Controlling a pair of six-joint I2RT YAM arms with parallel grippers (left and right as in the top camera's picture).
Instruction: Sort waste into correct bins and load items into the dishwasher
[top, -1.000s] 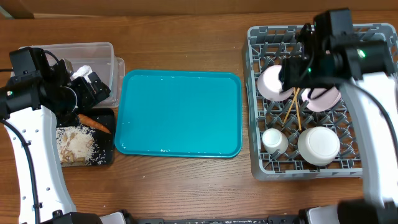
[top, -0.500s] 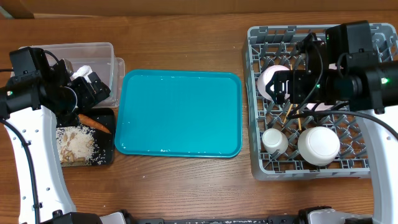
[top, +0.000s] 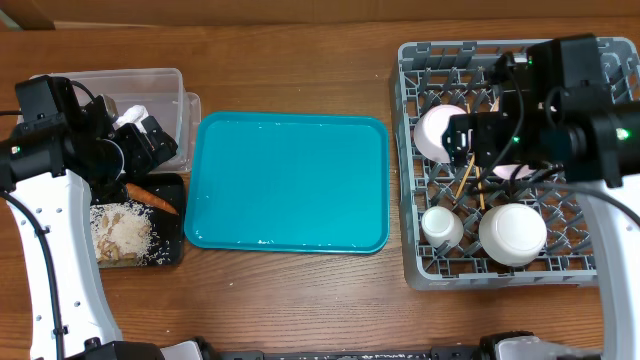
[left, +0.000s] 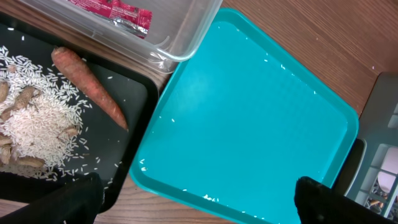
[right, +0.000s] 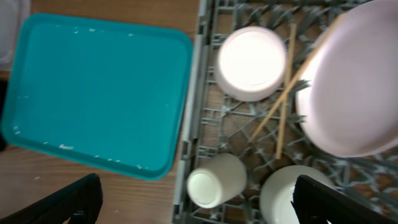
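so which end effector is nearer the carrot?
Left. The left end effector hovers over the clear tub, right next to the carrot on the black tray. The right end effector is far off, above the dish rack.

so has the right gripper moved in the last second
Yes. Against the rack, the right gripper has shifted a little toward the rack's near edge and now sits over the far ends of the chopsticks.

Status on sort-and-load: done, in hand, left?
Done: carrot and rice in the black tray, wrapper in the clear tub; plate, bowls, cup, chopsticks in the grey rack. In hand: nothing, left tool and right tool both open. Left: perhaps stray grains on the teal tray.
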